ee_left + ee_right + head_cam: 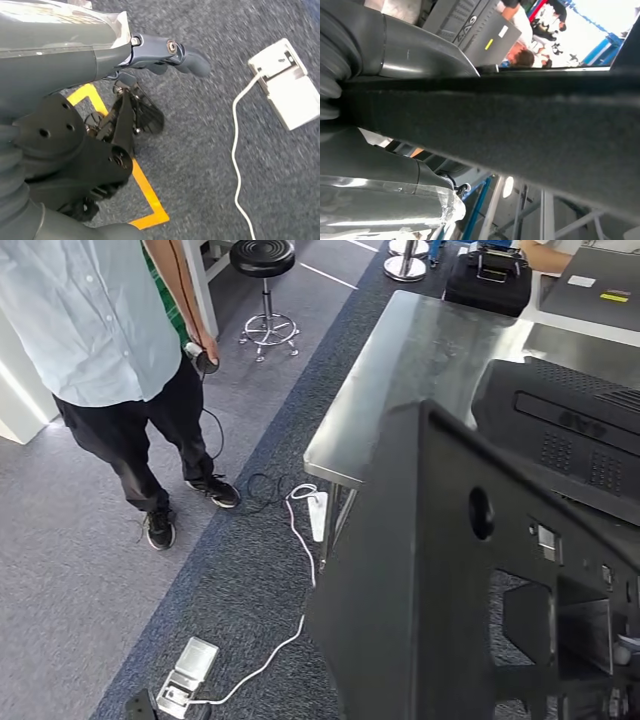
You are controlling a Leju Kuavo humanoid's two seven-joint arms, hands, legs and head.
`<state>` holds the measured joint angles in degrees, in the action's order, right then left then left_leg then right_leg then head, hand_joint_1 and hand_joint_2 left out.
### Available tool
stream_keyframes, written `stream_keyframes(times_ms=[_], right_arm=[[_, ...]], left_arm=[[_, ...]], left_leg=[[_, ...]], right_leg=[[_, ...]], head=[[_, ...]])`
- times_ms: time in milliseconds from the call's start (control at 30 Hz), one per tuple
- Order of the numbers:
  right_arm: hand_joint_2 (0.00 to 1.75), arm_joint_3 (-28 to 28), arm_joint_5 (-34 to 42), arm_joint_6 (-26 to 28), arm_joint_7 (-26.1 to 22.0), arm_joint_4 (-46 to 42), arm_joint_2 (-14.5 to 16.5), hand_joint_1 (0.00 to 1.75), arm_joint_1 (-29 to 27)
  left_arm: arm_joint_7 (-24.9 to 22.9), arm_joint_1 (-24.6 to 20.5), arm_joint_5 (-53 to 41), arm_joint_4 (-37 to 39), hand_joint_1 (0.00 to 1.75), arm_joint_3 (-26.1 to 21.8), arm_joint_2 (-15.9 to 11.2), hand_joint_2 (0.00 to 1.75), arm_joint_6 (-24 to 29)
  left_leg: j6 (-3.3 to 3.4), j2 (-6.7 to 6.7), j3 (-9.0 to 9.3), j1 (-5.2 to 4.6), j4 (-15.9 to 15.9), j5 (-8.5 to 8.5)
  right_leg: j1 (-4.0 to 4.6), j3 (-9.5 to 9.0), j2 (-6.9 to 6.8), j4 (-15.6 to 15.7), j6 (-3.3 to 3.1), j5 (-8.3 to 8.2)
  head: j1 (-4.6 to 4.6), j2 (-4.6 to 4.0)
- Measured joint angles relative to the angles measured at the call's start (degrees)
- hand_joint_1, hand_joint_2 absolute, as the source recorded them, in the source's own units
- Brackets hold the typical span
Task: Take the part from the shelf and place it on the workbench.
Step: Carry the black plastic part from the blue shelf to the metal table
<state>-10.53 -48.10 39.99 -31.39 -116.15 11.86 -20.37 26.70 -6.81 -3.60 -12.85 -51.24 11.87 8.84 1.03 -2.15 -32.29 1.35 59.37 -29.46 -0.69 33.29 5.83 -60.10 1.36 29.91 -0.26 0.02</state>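
Note:
The part [423, 570] is a large black panel with a round hole and square cutouts. It stands tilted in the lower right of the head view, just in front of the near end of the steel workbench [407, 370]. In the right wrist view its thick black edge [516, 120] runs across my right hand [391, 55], which grips it; the fingers are hidden behind it. My left hand [147, 85] hangs over the carpet with its thumb and dark fingers apart, holding nothing.
Another black moulded part [573, 430] lies on the bench, with a black case [487, 280] at its far end. A person [98, 330] stands at left holding a cabled device. On the floor are a stool [264, 270], a white cable [237, 150], a floor box [286, 82] and yellow tape [147, 195].

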Motion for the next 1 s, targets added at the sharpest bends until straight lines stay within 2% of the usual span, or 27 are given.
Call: stream_keyframes(times_ms=[67, 133, 167, 200, 233, 267, 300, 333, 367, 400, 433, 467, 500, 533, 600, 633, 667, 700, 733, 767, 800, 833, 867, 900, 967, 1000], right_arm=[[1.75, 0.0, 0.0, 0.0, 0.0, 0.0, 0.0, 1.75, 0.2], [1.75, 0.1, 0.0, 0.0, 0.0, 0.0, 0.0, 1.75, 0.2], [1.75, 0.0, 0.0, 0.0, 0.0, 0.1, -0.1, 1.75, 0.2], [1.75, 0.0, 0.0, 0.0, 0.0, 0.1, -0.1, 1.75, 0.1], [1.75, 0.0, 0.0, 0.0, 0.0, 0.1, -0.1, 1.75, 0.1], [1.75, 0.0, 0.0, 0.0, 0.1, 0.1, -0.2, 1.75, 0.1], [1.75, 0.0, 0.0, 0.0, 0.1, 0.1, -0.2, 1.75, 0.1], [1.75, 0.0, -0.1, 0.0, 0.1, 0.1, -0.2, 1.75, 0.2], [1.75, 0.0, -0.1, 0.0, 0.1, 0.1, -0.3, 1.75, 0.2], [1.75, 0.0, -0.1, 0.0, 0.1, 0.1, -0.3, 1.75, 0.2], [1.75, 0.0, -0.1, 0.0, 0.1, 0.1, -0.3, 1.75, 0.2], [1.75, 0.0, -0.1, 0.0, 0.2, 0.0, -0.4, 1.75, 0.1], [1.75, 0.0, -0.1, 0.0, 0.2, 0.0, -0.4, 1.75, 0.1], [1.75, 0.0, -0.2, 0.0, 0.2, 0.0, -0.4, 1.75, 0.2], [1.75, 0.1, -0.2, 0.0, 0.2, 0.0, -0.4, 1.75, 0.3], [1.75, 0.1, -0.2, 0.0, 0.2, 0.1, -0.4, 1.75, 0.3], [1.75, 0.2, -0.2, 0.0, 0.2, 0.1, -0.4, 1.75, 0.3], [1.75, 0.2, -0.2, 0.0, 0.2, 0.1, -0.4, 1.75, 0.3], [1.75, 0.2, -0.2, 0.0, 0.2, 0.1, -0.4, 1.75, 0.3], [1.75, 0.2, -0.2, 0.0, 0.2, 0.2, -0.4, 1.75, 0.3], [1.75, 0.2, -0.2, 0.0, 0.2, 0.2, -0.4, 1.75, 0.3], [1.75, 0.2, -0.2, 0.0, 0.2, 0.2, -0.4, 1.75, 0.3], [1.75, 0.2, -0.2, 0.0, 0.2, 0.2, -0.5, 1.75, 0.3], [1.75, 0.2, -0.2, 0.0, 0.2, 0.2, -0.5, 1.75, 0.2], [1.75, 0.2, -0.2, 0.0, 0.2, 0.2, -0.5, 1.75, 0.1], [1.75, 0.1, -0.3, 0.0, 0.2, 0.2, -0.5, 1.75, 0.0]], left_arm=[[0.2, 0.1, 0.0, 0.0, 0.00, 0.0, 0.0, 1.75, -0.2], [0.4, 0.4, 0.0, 0.0, 0.00, 0.0, 0.0, 1.75, -0.3], [0.4, 0.5, 0.0, 0.0, 0.00, 0.0, -0.1, 1.75, -0.3], [0.4, 0.5, 0.0, 0.0, 0.00, 0.0, -0.1, 1.75, -0.4], [0.4, 0.4, 0.0, 0.0, 0.00, -0.1, -0.1, 1.75, -0.4], [0.4, 0.4, 0.0, 0.0, 0.00, 0.0, 0.0, 1.75, -0.5], [0.4, 0.3, 0.0, 0.0, 0.00, 0.0, 0.0, 1.75, -0.5], [0.4, 0.3, 0.0, 0.0, 0.00, 0.0, 0.0, 1.75, -0.5], [0.4, 0.3, 0.0, 0.0, 0.00, 0.0, 0.0, 1.75, -0.5], [0.4, 0.3, 0.0, 0.0, 0.00, -0.1, 0.0, 1.75, -0.6], [0.4, 0.3, 0.0, 0.0, 0.00, -0.1, 0.0, 1.75, -0.7], [0.4, 0.2, 0.0, 0.0, 0.00, -0.1, 0.1, 1.75, -0.8], [0.5, 0.2, 0.0, 0.0, 0.00, 0.0, 0.1, 1.75, -0.9], [0.5, 0.1, 0.0, 0.0, 0.00, 0.0, 0.1, 1.75, -1.0], [0.6, 0.2, 0.0, 0.0, 0.00, 0.0, 0.0, 1.75, -1.0], [0.6, 0.3, 0.0, 0.0, 0.00, -0.1, 0.0, 1.75, -1.0], [0.6, 0.4, 0.0, 0.0, 0.00, -0.1, 0.0, 1.75, -0.9], [0.6, 0.4, 0.0, 0.0, 0.00, -0.1, 0.0, 1.75, -0.9], [0.6, 0.4, 0.0, 0.0, 0.00, -0.1, 0.0, 1.75, -0.9], [0.6, 0.4, 0.0, 0.0, 0.00, -0.1, 0.0, 1.75, -0.9], [0.6, 0.4, 0.0, 0.0, 0.00, -0.1, 0.0, 1.75, -0.9], [0.6, 0.4, 0.0, 0.0, 0.00, -0.1, 0.0, 1.75, -0.9], [0.6, 0.4, -0.1, 0.0, 0.00, -0.1, -0.1, 1.75, -0.9], [0.7, 0.4, 0.0, 0.0, 0.00, -0.1, -0.1, 1.75, -0.9], [0.7, 0.2, 0.0, 0.0, 0.00, -0.1, 0.0, 1.75, -0.9], [0.8, 0.1, 0.0, 0.0, 0.00, -0.1, 0.0, 1.75, -1.0]], left_leg=[[0.55, 1.53, 0.41, 0.03, -0.2, -0.25], [0.77, 3.20, 0.64, -0.07, -0.2, -0.61], [0.73, 4.00, 0.78, -0.09, -0.2, -0.81], [0.64, 4.70, 1.01, -0.11, -0.1, -1.04], [0.50, 5.35, 1.34, -0.12, -0.2, -1.31], [0.28, 5.94, 1.76, -0.13, -0.2, -1.62], [0.04, 6.48, 2.13, -0.24, -0.2, -1.90], [-0.22, 6.98, 2.40, -0.37, -0.3, -2.12], [-0.46, 7.53, 2.58, -0.50, -0.4, -2.28], [-0.69, 8.16, 2.74, -0.62, -0.6, -2.36], [-0.96, 8.87, 3.02, -0.63, -0.8, -2.46], [-1.24, 8.96, 3.34, -0.57, -0.9, -2.75], [-1.45, 8.19, 3.38, -0.49, -0.4, -3.39], [-1.59, 6.82, 2.80, -0.41, 1.4, -4.55], [-1.60, 3.71, -0.71, -0.34, 8.5, -7.86], [-1.61, 3.01, -2.96, -0.37, 12.5, -9.09], [-1.59, 2.71, -4.71, -0.40, 15.0, -9.33], [-1.54, 2.58, -5.51, -0.40, 15.3, -8.32], [-1.45, 2.44, -5.24, -0.38, 13.4, -6.25], [-1.31, 1.99, -4.13, -0.33, 9.7, -3.55], [-1.15, 0.93, -2.82, -0.24, 6.0, -1.39], [-1.03, -0.10, -1.70, -0.14, 2.9, 0.03], [-0.92, -1.00, -1.03, -0.14, 1.1, 0.63], [-0.76, -1.46, -0.78, -0.23, 0.4, 0.51], [-0.32, -0.74, -0.57, -0.43, 0.0, 0.56], [0.00, -0.25, -0.39, -0.39, -0.2, 0.59]], right_leg=[[0.08, 2.80, -3.84, -5.7, 0.57, 2.79], [-0.16, 6.78, -5.13, -12.9, 0.98, 5.36], [-0.25, 7.83, -5.35, -14.5, 1.10, 5.34], [-0.29, 7.69, -5.55, -13.8, 1.13, 4.14], [-0.28, 6.39, -5.98, -10.9, 1.05, 2.06], [-0.14, 4.43, -7.13, -6.7, 0.83, -0.07], [0.26, 2.67, -8.69, -3.1, 0.49, -1.53], [0.64, 1.54, -9.96, -0.5, 0.11, -2.29], [1.01, 1.11, -10.82, 0.6, -0.24, -2.33], [1.29, 1.23, -10.72, 0.7, -0.54, -2.16], [1.31, 1.31, -9.95, 0.9, -0.84, -2.19], [1.18, 1.18, -9.21, 1.2, -1.15, -2.28], [1.02, 0.94, -8.45, 1.6, -1.53, -2.41], [0.83, 0.66, -7.72, 1.9, -1.90, -2.53], [0.64, 0.34, -6.21, 2.2, -2.42, -2.55], [0.66, 0.28, -5.35, 2.2, -2.54, -2.49], [0.68, 0.16, -4.44, 2.2, -2.60, -2.42], [0.69, -0.01, -3.50, 2.2, -2.62, -2.33], [0.69, -0.25, -2.57, 2.1, -2.57, -2.22], [0.67, -0.53, -1.70, 2.1, -2.46, -2.07], [0.70, -0.74, -0.95, 2.0, -2.26, -1.88], [0.70, -0.78, -0.22, 1.9, -2.00, -1.72], [0.63, -0.69, 0.36, 1.8, -1.68, -1.63], [0.49, -0.52, 0.88, 1.8, -1.31, -1.61], [0.15, -0.30, 1.56, 1.9, -0.61, -1.58], [0.14, -0.20, 0.77, 1.5, -0.31, -1.26]], head=[[0.11, 0.00], [0.13, 0.00], [0.13, 0.00], [0.13, 0.00], [0.13, 0.00], [0.13, 0.00], [0.13, 0.00], [0.11, 0.00], [0.09, 0.00], [0.07, 0.00], [0.05, 0.00], [0.03, 0.00], [0.01, 0.01], [-0.06, 0.01], [-0.22, 0.01], [-0.28, 0.01], [-0.29, 0.01], [-0.29, 0.01], [-0.29, 0.01], [-0.30, 0.01], [-0.27, 0.02], [-0.23, 0.01], [-0.21, 0.01], [-0.20, 0.01], [-0.23, 0.01], [-0.20, 0.01]])
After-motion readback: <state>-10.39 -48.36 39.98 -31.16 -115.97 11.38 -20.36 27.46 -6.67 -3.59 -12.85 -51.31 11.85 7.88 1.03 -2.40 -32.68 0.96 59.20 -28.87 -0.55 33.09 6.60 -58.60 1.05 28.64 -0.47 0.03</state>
